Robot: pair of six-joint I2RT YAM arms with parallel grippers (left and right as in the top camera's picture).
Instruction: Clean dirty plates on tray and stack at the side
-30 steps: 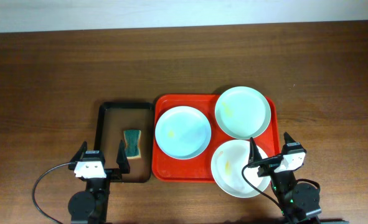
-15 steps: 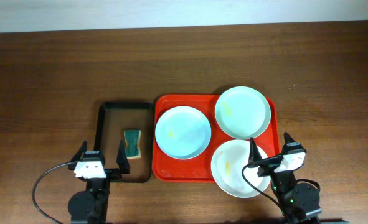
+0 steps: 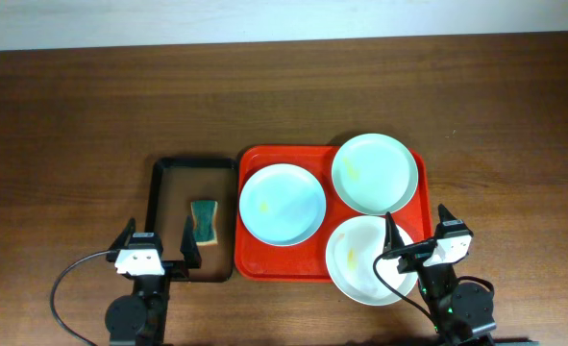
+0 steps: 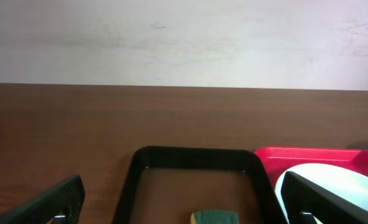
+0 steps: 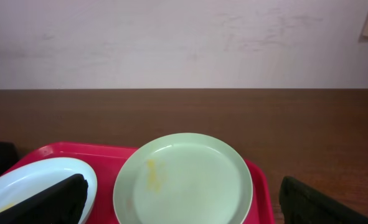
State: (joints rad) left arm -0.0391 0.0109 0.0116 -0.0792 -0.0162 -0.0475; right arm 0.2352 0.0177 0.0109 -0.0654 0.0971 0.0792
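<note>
While both arms sit at the near table edge, left gripper and right gripper are spread, empty. Blue plate, mint plate, white plate on red tray; white overhangs the near-right corner.

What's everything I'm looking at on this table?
blue plate: one, pale blue, left on the tray
green plate: one, mint, far right of the tray
white plate: one, white, near right, overhanging the tray's edge
red tray: one, red, centre
black tray: one, black, left of the red tray
sponge: one, green, in the black tray
table: one, brown wood
left gripper: open, near edge
right gripper: open, near edge
</note>
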